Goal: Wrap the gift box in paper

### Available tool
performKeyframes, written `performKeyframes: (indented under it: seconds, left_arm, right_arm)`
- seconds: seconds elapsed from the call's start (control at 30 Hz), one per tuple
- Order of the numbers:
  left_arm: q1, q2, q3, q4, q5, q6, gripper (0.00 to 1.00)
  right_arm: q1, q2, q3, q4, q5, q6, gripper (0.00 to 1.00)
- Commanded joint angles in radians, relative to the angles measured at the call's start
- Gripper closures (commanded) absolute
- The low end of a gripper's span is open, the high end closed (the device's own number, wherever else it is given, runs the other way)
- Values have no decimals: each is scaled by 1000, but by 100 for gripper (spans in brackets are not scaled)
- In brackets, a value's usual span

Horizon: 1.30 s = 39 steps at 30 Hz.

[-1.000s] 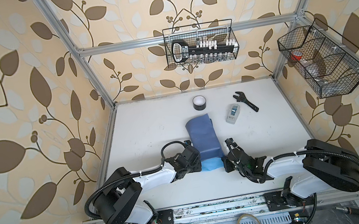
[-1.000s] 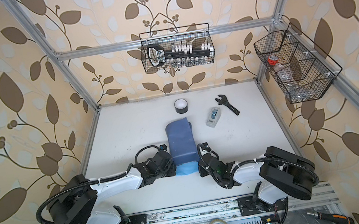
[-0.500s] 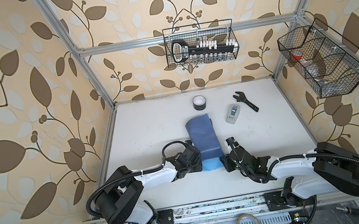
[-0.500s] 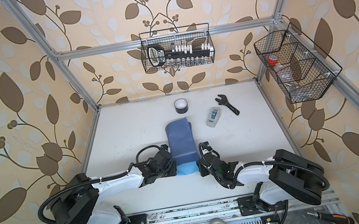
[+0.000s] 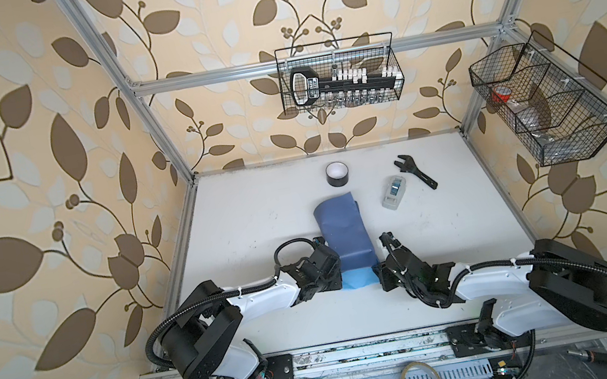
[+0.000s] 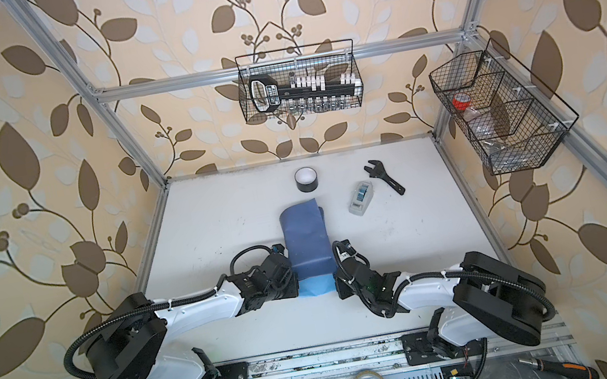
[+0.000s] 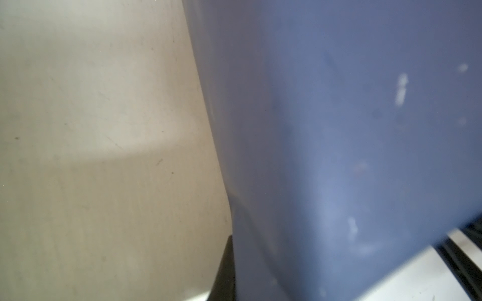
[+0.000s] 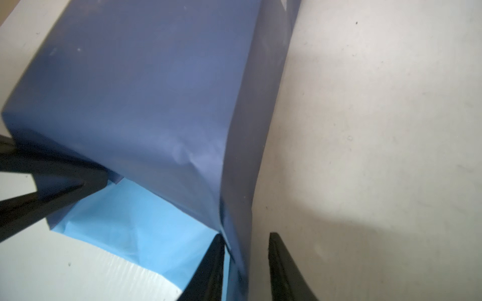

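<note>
The paper lay on the worktop between the two arms. Its slate face was folded up and over into a box-shaped hump, and a light-blue flap stuck out at the near end; the gift box itself was hidden in every view. The left gripper was clenched on the paper's near left corner, where the slate layer met the flap. The right gripper stood at the near right corner with its jaws apart, the paper's folded side wall between them but not pinched.
</note>
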Motion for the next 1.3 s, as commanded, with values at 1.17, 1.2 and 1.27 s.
performKeyframes:
  seconds: [1.17, 1.2, 1.27]
  left_arm:
    - [-16, -42, 8, -10, 15, -23, 87]
    - [-15, -45, 6, -10, 15, -22, 83]
    - [-16, -57, 0, -13, 14, -21, 76]
  right_arm:
    - [-30, 63, 6, 62, -23, 4, 79]
    - [-30, 61, 4, 60, -26, 4, 78]
    - [-30, 48, -2, 53, -32, 4, 75]
